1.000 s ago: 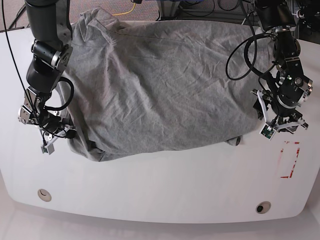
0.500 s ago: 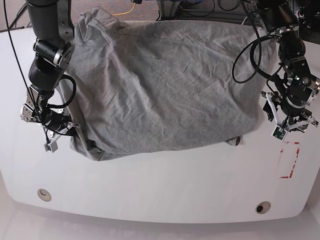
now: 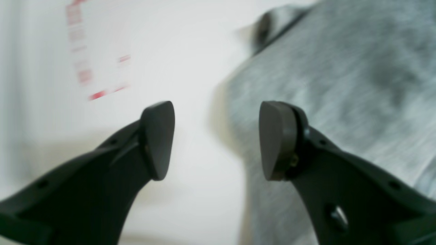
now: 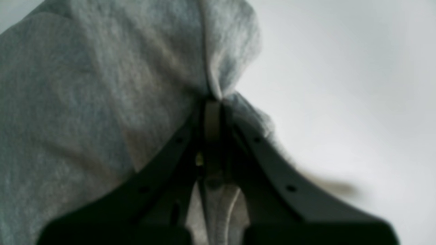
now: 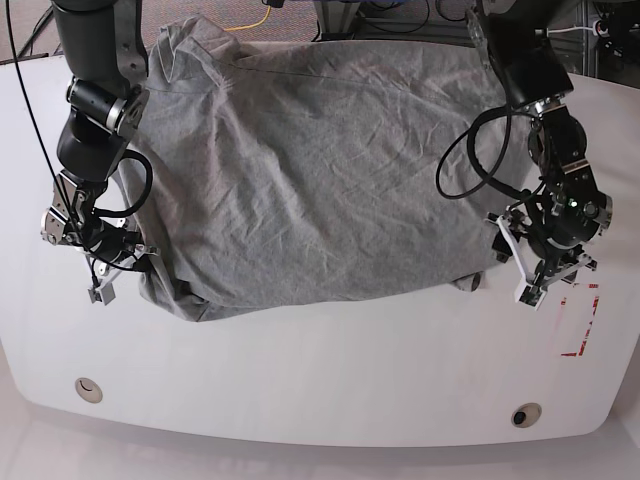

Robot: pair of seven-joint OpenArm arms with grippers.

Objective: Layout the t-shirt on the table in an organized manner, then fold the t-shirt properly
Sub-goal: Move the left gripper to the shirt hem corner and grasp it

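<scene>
The t-shirt (image 5: pixel 320 170) is heather grey, mottled with fine pale flecks, and plain on its upturned side. The worktop (image 5: pixel 330 370) is glossy white, with a broken red outline (image 5: pixel 580 320) beyond the matte black left fingers (image 3: pixel 158 139).

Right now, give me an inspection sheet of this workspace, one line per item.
Surface: white table, glossy, with a red rectangular mark near the left arm and two round holes along the near edge.
Job's things: grey t-shirt spread wide but wrinkled, near hem bunched, far corner rumpled at the table's back edge; no lettering showing.
Clutter: nothing seen.
Grippers: right gripper shut on a fold of the shirt's edge; left gripper open, holding nothing, over the shirt's side edge.
Cables: black loops hang on both arms; a yellow cable lies beyond the table.
Surroundings: floor and dark equipment behind the table, too cropped to identify.
</scene>
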